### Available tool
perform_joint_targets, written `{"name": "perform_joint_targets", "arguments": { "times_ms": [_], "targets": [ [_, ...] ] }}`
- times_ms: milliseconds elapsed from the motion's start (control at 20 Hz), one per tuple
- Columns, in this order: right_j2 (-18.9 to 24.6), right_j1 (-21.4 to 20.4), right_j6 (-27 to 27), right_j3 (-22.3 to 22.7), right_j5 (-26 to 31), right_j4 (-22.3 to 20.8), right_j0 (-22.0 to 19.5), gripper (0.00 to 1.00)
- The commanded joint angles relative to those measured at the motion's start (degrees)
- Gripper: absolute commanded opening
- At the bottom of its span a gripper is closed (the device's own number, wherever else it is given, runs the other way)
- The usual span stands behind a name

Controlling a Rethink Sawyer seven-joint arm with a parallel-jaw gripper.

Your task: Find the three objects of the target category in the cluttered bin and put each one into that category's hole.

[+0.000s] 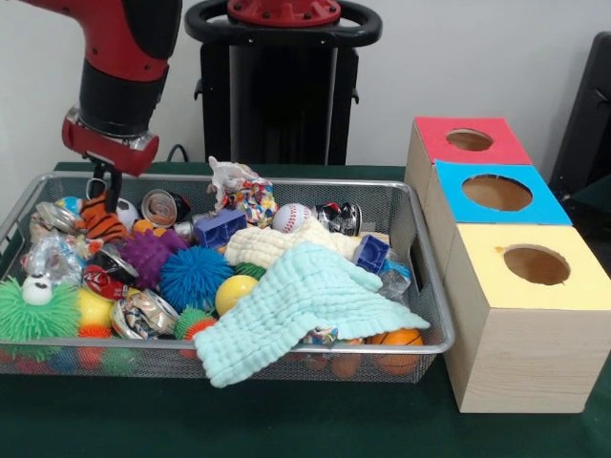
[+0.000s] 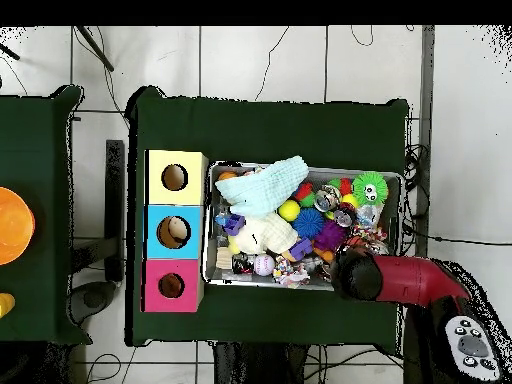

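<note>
A wire mesh bin [image 1: 239, 348] is piled with toys: a mint cloth [image 1: 305, 305], a cream cloth [image 1: 263, 243], a baseball [image 1: 291, 217], blue [image 1: 194, 277] and purple [image 1: 151, 256] spiky balls, crushed cans [image 1: 143, 315] and blue blocks [image 1: 220, 229]. My gripper [image 1: 107, 196] reaches down into the bin's far left corner, gripping a tiger-striped toy [image 1: 100, 219]. To the right of the bin stand three boxes with round holes: red [image 1: 469, 139], blue [image 1: 496, 192], yellow [image 1: 536, 264]. In the overhead view the arm [image 2: 400, 280] covers the gripper at the bin's [image 2: 212, 225] lower right.
A green spiky toy [image 1: 36, 310] and a yellow ball [image 1: 234, 291] lie at the bin's near side, with an orange ball [image 1: 401, 348] under the mint cloth. The boxes [image 2: 173, 232] touch the bin's side. An orange object [image 2: 12, 225] sits on a separate table.
</note>
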Motion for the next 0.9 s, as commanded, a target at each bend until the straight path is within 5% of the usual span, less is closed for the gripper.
{"name": "perform_joint_targets", "arguments": {
  "times_ms": [50, 550, 900],
  "targets": [
    [9.65, -6.55, -6.57, 3.62, 13.16, 6.77, -1.84, 0.0],
    [12.14, -10.3, -5.33, 3.58, 21.62, 12.49, -1.38, 0.0],
    [10.71, -9.64, -0.56, 3.3, 21.45, 13.52, 1.41, 0.0]
  ]
}}
